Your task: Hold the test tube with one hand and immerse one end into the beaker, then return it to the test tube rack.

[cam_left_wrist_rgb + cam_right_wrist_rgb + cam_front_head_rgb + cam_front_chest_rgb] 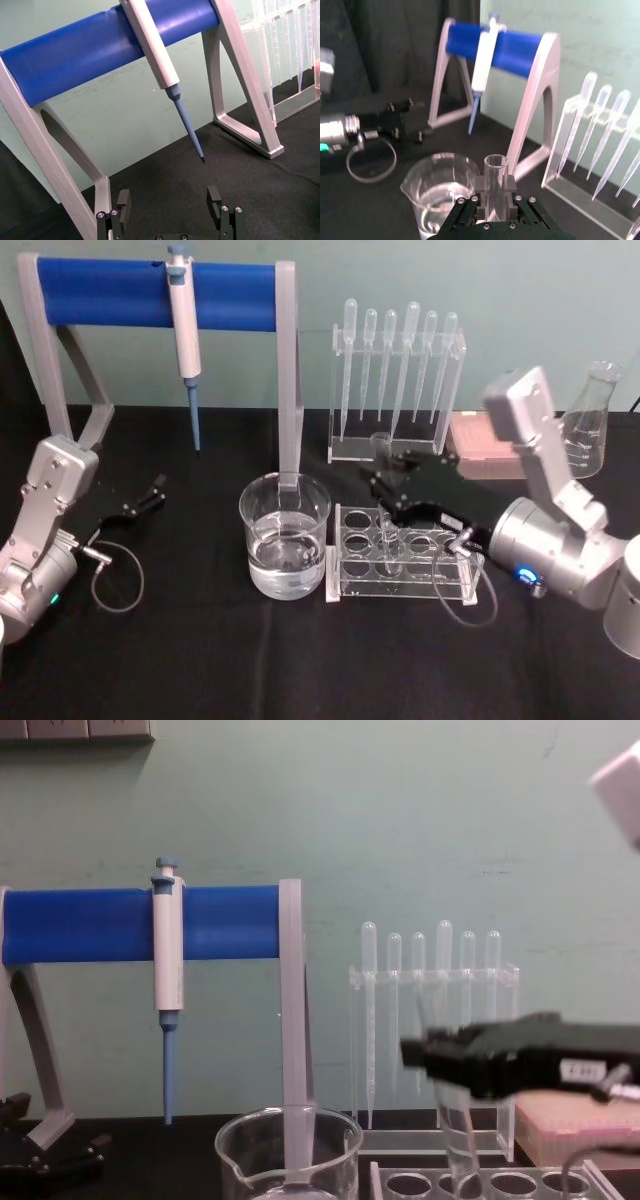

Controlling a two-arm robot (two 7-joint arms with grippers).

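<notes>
The test tube (380,443) stands nearly upright with my right gripper (380,478) shut on its upper part. Its open rim (496,162) rises just above the black fingers (511,184). In the chest view the tube (452,1125) runs down from the right gripper (422,1058) to the holes of the clear rack (480,1182). The beaker (285,535), part full of clear liquid, stands just left of the rack (405,565). It also shows ahead of the right gripper (440,190). My left gripper (150,495) is held open above the table at the far left, nothing between its fingers (215,197).
A blue-and-white pipettor (184,330) hangs from the blue bar of a grey stand (290,370) behind the beaker. A clear rack of plastic pipettes (395,380) stands at the back, with a pink box (480,445) and a glass flask (590,425) to its right.
</notes>
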